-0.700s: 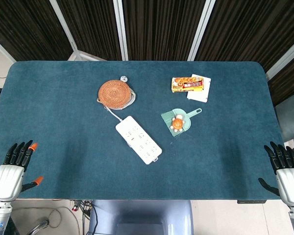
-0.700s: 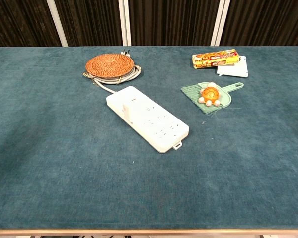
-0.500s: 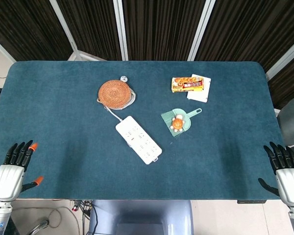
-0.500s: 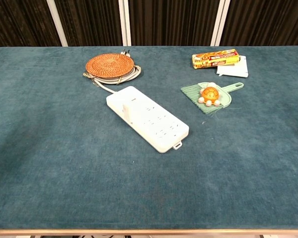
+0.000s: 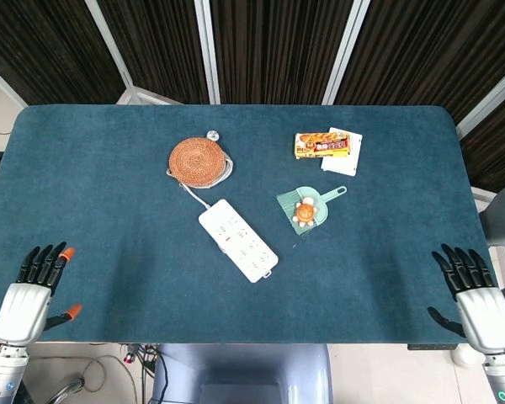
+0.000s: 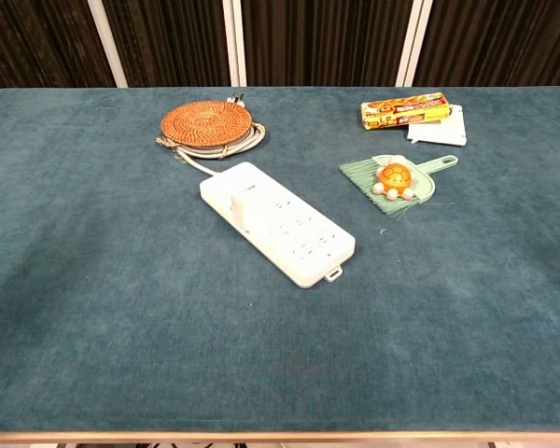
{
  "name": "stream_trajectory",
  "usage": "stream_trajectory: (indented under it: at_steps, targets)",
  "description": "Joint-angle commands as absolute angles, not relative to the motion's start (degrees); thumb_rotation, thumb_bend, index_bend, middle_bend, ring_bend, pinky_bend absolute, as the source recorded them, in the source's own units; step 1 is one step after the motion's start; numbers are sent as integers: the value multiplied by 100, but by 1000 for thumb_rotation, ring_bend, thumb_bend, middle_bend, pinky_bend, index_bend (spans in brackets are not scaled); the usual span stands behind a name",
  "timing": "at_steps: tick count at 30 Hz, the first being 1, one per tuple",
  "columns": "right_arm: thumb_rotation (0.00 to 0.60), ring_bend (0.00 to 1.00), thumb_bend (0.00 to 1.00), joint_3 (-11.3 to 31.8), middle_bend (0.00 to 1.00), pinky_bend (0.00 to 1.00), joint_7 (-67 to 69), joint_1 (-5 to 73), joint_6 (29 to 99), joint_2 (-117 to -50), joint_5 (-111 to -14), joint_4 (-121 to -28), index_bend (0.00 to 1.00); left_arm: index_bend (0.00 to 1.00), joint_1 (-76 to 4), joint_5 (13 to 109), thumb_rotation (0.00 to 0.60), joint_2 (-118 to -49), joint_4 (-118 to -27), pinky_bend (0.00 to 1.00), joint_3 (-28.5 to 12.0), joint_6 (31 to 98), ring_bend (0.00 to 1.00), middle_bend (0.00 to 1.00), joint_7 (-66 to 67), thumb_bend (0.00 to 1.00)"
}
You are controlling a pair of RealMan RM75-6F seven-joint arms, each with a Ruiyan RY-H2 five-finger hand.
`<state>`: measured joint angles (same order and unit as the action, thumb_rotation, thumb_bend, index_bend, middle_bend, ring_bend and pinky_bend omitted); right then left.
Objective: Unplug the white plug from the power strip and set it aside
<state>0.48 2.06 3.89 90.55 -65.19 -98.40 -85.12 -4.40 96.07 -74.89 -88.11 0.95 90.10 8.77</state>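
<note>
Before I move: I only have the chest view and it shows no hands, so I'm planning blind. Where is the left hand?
Observer: The left hand is at the near left corner of the teal-covered table, fingers apart, holding nothing.
Operator: And the right hand?
Observer: The right hand is at the near right corner, fingers spread, empty.
Operator: Is either touching the white rectangular power strip?
Observer: No. The power strip lies mid-table, well apart from both.

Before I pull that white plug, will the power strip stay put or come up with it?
Likely it lifts or slides: the power strip looks like light plastic lying loose on the cloth-covered table. The white plug sits near its cord end, so that end would probably tip up first. Its cord may drag slightly. Both hands are free for bracing.
</note>
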Motion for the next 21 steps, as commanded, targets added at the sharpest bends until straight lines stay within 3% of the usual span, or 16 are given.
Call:
stream_trajectory:
  at_steps: [1,9,16,21]
  targets:
    - [600,0,244,24,0,0,-9,638,8981,-6574,-10259,-8573,0,0,-564,9627,600,-7496,-8950,0,14,8888,0,2,1065,0]
    - [600,0,265,77,0,1,-974,1180,8283,-6785,-10678,-9128,0,1,-1238,9477,600,-7414,-9891,0,-462,8122,0,3,1834,0]
    - [600,6,564,135,7,37,-1576,1620,7401,-7180,-10570,-9398,0,15,-1937,8992,600,-7592,-10567,0,-935,7217,0,6,2551,0]
    - [600,31,722,184,36,63,-1882,1889,6864,-7573,-10390,-9419,10,19,-2370,8502,600,-7878,-10806,0,-1199,6710,0,9,3037,0]
